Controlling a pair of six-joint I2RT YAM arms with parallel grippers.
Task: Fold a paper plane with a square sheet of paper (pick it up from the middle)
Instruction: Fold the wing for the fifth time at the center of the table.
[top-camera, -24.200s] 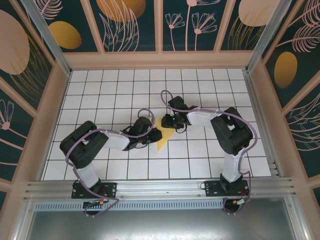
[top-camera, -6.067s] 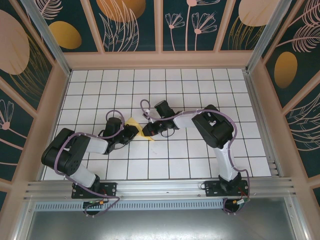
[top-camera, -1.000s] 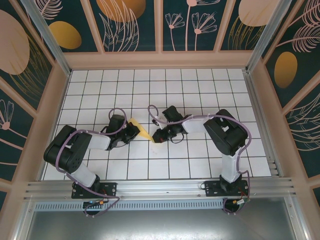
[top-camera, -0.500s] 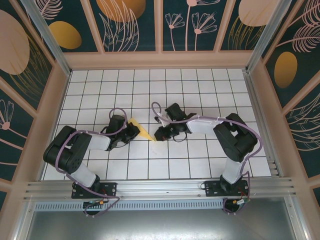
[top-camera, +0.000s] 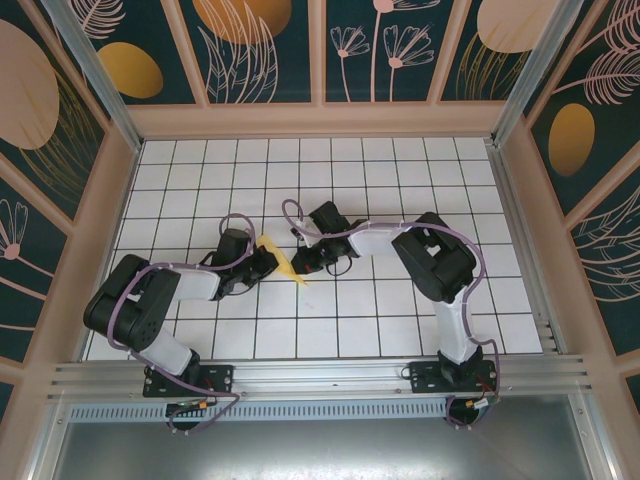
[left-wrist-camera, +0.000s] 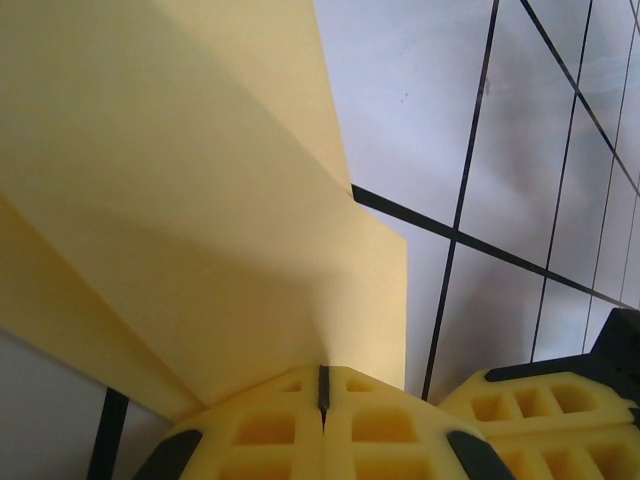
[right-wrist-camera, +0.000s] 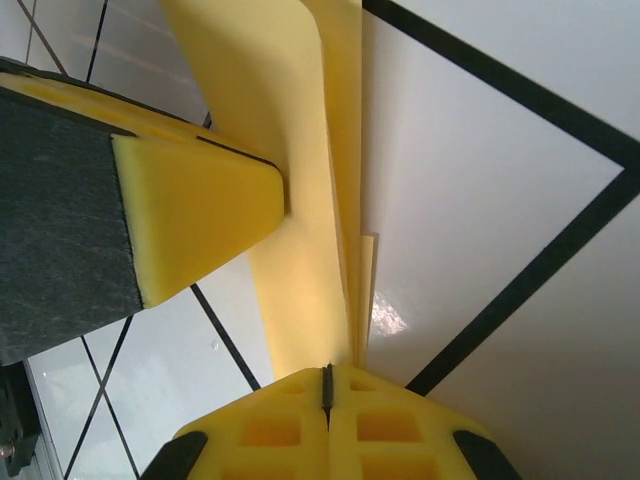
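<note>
Two claws, one folded sheet: the left claw (left-wrist-camera: 322, 392) is closed with its tips against the edge of the square sheet of paper (top-camera: 285, 265), likely pinning it to the bench (top-camera: 400, 330) so the crease holds. The paper, now a narrow pointed yellow shape in stacked layers, lies mid-bench between both claws, touching each. The right claw (right-wrist-camera: 326, 385) is closed too at the layered edge, probably flattening the fold; pinched or only pressed, can't tell.
</note>
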